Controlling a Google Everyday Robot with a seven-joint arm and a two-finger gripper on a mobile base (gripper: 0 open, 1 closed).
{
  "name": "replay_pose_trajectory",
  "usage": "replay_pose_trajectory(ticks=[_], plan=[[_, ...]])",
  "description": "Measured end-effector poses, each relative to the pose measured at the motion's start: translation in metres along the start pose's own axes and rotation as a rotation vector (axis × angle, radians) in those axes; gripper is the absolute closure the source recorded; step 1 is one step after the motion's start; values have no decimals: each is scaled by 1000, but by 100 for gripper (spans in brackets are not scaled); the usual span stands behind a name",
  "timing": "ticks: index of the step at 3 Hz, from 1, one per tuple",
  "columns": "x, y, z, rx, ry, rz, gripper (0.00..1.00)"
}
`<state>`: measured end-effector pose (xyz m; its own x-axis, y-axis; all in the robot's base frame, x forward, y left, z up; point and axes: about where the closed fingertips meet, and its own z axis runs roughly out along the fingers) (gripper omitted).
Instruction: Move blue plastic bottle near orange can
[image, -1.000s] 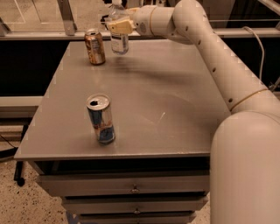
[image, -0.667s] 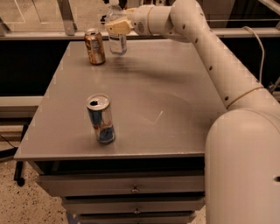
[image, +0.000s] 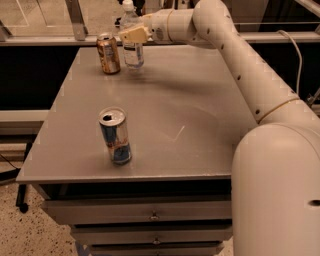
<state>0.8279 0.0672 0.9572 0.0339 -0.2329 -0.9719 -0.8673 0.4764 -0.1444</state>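
The blue plastic bottle (image: 133, 54) is clear with a white cap and stands upright at the table's far edge, its base at or just above the tabletop. The orange can (image: 108, 54) stands just to its left, a small gap apart. My gripper (image: 133, 34) reaches in from the right at the far edge, and its tan fingers (image: 134, 34) are closed around the bottle's upper body. The white arm (image: 240, 60) runs from the lower right across the table's right side.
A blue-and-silver can (image: 115, 136) with an open top stands near the front left of the grey table (image: 180, 130). Drawers sit under the tabletop (image: 150, 216). A rail and glass panel run behind the far edge.
My gripper and the bottle have shifted slightly left and down, closer to the orange can. Both cans have stayed in place.
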Motion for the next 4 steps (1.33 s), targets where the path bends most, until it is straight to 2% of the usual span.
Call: replay_pose_trajectory(ticks=[1, 4], plan=[[7, 5, 5, -18, 15, 25, 82], [18, 9, 16, -34, 36, 56, 13]])
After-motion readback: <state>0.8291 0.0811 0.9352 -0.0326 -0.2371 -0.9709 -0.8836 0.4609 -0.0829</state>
